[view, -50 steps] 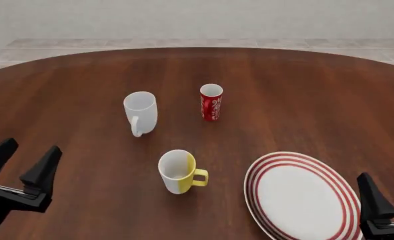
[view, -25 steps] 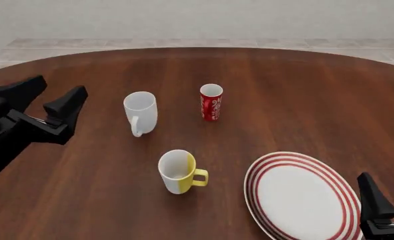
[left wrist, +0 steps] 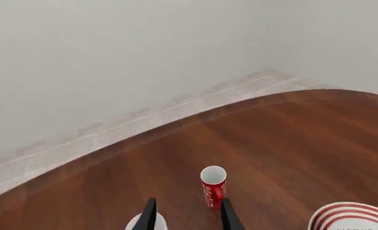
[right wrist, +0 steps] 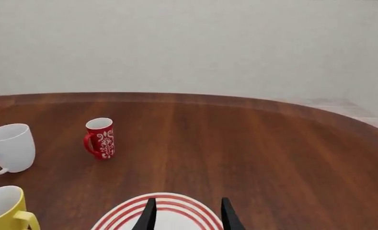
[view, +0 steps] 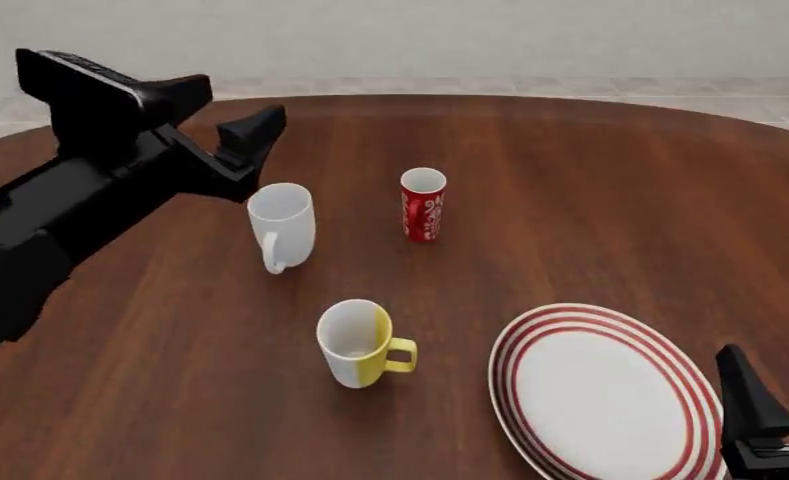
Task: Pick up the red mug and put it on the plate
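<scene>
The red mug (view: 422, 205) stands upright near the middle of the table, patterned in white; it also shows in the left wrist view (left wrist: 213, 184) and, with its handle visible, in the right wrist view (right wrist: 101, 138). The plate (view: 594, 390), white with red rings, lies at the near right. My left gripper (view: 247, 100) hangs open and empty above the far left of the table, left of the red mug and just beyond the white mug. My right gripper (view: 772, 352) is open and empty at the plate's near right edge.
A plain white mug (view: 283, 225) stands left of the red mug, close under my left gripper's fingers. A yellow-and-white mug (view: 357, 343) stands nearer, left of the plate. The round wooden table (view: 608, 200) ends at a pale tiled floor and wall behind.
My left arm has risen from the near-left corner and swung forward and rightward, and its gripper is now above the white mug's far side. The right gripper and all mugs have stayed put.
</scene>
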